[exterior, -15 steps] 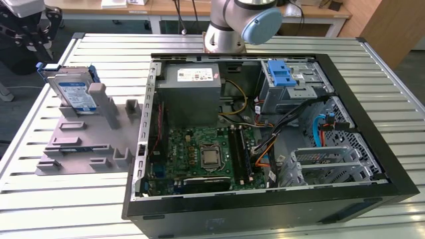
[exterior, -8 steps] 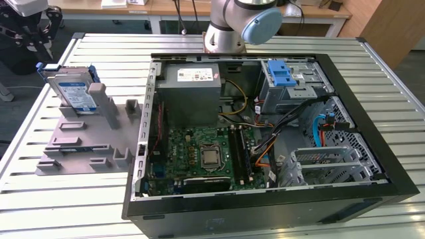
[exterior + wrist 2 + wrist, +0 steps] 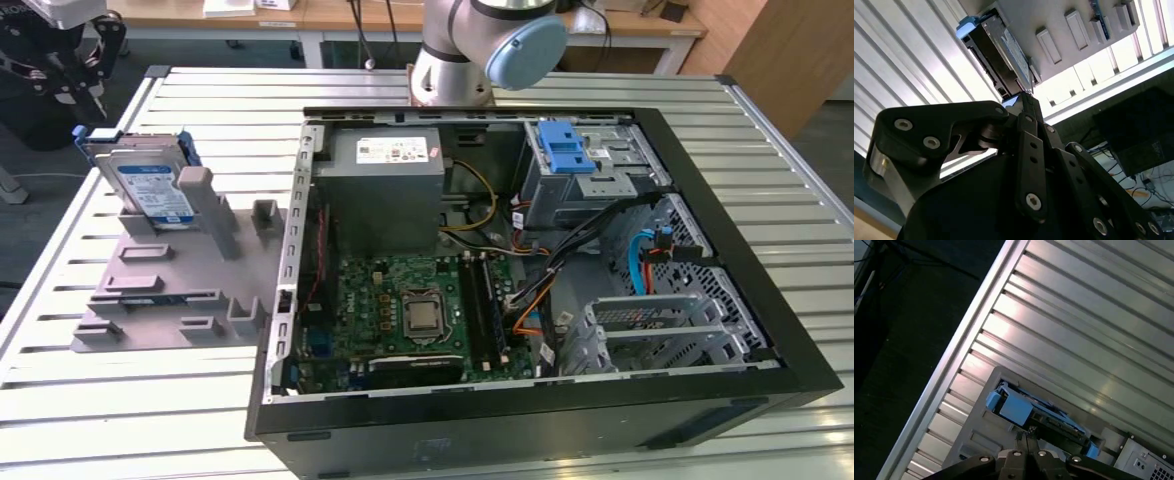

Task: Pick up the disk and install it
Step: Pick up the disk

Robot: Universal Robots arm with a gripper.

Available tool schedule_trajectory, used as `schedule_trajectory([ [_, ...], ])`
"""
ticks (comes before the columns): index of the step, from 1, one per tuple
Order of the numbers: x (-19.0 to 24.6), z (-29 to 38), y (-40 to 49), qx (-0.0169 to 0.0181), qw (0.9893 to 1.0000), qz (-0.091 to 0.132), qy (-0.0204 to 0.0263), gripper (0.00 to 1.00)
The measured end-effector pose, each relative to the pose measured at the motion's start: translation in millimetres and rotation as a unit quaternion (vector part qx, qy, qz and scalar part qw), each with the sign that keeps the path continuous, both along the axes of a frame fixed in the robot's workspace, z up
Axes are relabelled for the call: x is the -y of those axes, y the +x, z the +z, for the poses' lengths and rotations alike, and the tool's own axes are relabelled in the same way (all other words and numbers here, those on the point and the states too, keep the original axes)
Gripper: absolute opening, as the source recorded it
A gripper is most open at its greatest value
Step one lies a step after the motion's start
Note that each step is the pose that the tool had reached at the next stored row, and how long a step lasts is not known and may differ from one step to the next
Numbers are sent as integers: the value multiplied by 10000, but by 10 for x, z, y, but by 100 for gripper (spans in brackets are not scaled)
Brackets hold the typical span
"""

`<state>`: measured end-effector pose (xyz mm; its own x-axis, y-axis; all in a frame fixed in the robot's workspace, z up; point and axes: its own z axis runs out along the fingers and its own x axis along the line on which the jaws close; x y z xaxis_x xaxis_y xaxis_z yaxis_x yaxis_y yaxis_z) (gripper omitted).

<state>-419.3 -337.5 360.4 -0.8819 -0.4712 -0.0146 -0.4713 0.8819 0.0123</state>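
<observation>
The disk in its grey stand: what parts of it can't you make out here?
- Exterior view: posts of the grey stand hide the lower end of the disk.
- Second wrist view: the gripper covers its near corner.
- First wrist view: the disk stands edge-on, so its label cannot be seen.

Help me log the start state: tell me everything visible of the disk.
The disk is a flat silver metal drive with a blue-and-white label and blue plastic rails. It stands on edge, tilted, in the grey holder at the exterior view's left, outside the computer case. Only the holder touches it.
</observation>
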Motion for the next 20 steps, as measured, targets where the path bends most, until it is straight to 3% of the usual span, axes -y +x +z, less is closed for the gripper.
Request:
schedule_trajectory([
  [9, 0, -3, 0, 5, 9990, 456, 0, 11],
  [14, 0, -4, 0, 5, 9973, 737, 1, 11],
  [20, 0, -7, 0, 5, 9942, 1071, 1, 11],
])
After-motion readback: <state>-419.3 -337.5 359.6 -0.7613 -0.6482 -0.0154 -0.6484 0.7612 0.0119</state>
